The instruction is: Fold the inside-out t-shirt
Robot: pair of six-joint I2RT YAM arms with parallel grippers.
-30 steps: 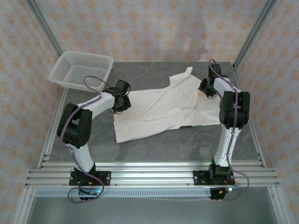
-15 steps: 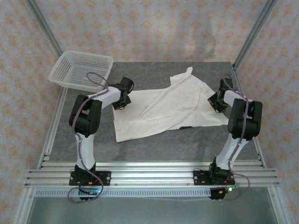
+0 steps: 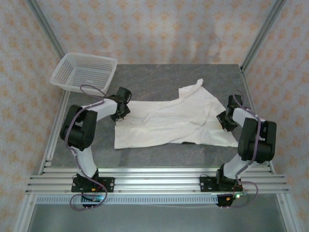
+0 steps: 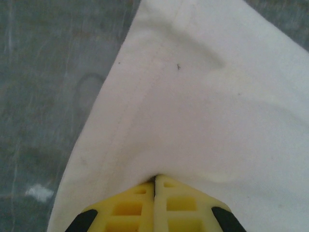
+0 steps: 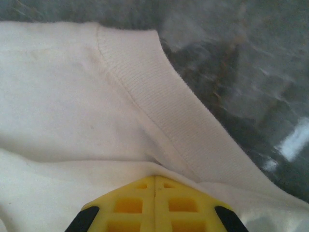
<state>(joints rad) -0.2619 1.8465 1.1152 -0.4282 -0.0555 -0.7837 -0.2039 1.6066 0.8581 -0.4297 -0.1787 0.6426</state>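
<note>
The cream-white inside-out t-shirt (image 3: 169, 121) lies spread across the middle of the grey table, one sleeve pointing to the back. My left gripper (image 3: 120, 110) is shut on the shirt's left edge; in the left wrist view its yellow fingertips (image 4: 155, 181) pinch the cloth (image 4: 203, 111) near the stitched hem. My right gripper (image 3: 223, 118) is shut on the shirt's right side, and in the right wrist view the yellow tips (image 5: 154, 180) clamp a fold of cloth just below the ribbed collar band (image 5: 159, 101).
A white plastic mesh basket (image 3: 84, 72) stands at the back left corner. The grey table (image 3: 159, 154) shows bare in front of the shirt. Metal frame posts rise at both back corners.
The right gripper has come toward the near edge, dragging the shirt with it and stretching it flatter. The right gripper has closed on the cloth by the collar.
</note>
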